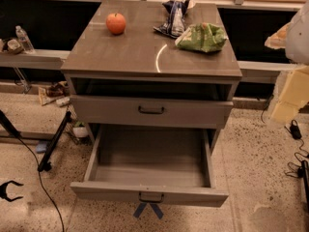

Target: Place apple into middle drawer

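The apple [116, 23], small, round and red-orange, sits on the cabinet top [135, 52] at its back left. The middle drawer [152, 190] is pulled out wide below a shut drawer front [151, 111]. Its plain grey tray is bare, and its small dark bar handle faces me. My gripper [286, 105] hangs at the right edge of the view as a pale yellowish shape under the white arm [299, 33]. It is beside the cabinet's right side, far from the apple and above the floor.
A green snack bag [203, 36] and a dark crumpled wrapper [174, 17] lie on the top's back right. A dark slot runs under the top. Cables and a black stand [53, 144] lie on the floor at left, more cables at right [294, 129].
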Available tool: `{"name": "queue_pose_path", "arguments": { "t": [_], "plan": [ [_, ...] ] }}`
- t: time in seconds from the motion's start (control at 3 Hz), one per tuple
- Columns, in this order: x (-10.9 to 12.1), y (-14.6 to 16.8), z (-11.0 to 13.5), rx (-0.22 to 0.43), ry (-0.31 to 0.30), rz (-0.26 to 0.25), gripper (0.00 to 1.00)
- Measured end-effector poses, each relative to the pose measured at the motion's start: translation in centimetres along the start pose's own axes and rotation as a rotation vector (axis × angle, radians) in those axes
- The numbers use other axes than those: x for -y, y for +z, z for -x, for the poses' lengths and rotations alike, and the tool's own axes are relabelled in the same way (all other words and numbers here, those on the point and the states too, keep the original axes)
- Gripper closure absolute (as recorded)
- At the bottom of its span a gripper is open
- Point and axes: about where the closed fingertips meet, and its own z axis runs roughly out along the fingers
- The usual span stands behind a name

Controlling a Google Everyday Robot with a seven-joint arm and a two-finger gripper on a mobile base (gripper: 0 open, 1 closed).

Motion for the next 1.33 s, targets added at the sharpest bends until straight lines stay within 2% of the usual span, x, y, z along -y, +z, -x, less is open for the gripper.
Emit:
{"name": "queue_pose_path", "arguments": {
  "t": [0.33,0.67,1.0,1.33],
  "plan": [
    [0.0,0.0,0.0,0.000,0.000,0.000,0.00],
    [3.4,1.6,2.1,0.120,0.103,-0.064,0.00],
    [7.7,3.4,5.4,0.311,0.189,-0.114,0.00],
    [12.0,5.3,9.5,0.539,0.298,-0.120,0.00]
  ]
}}
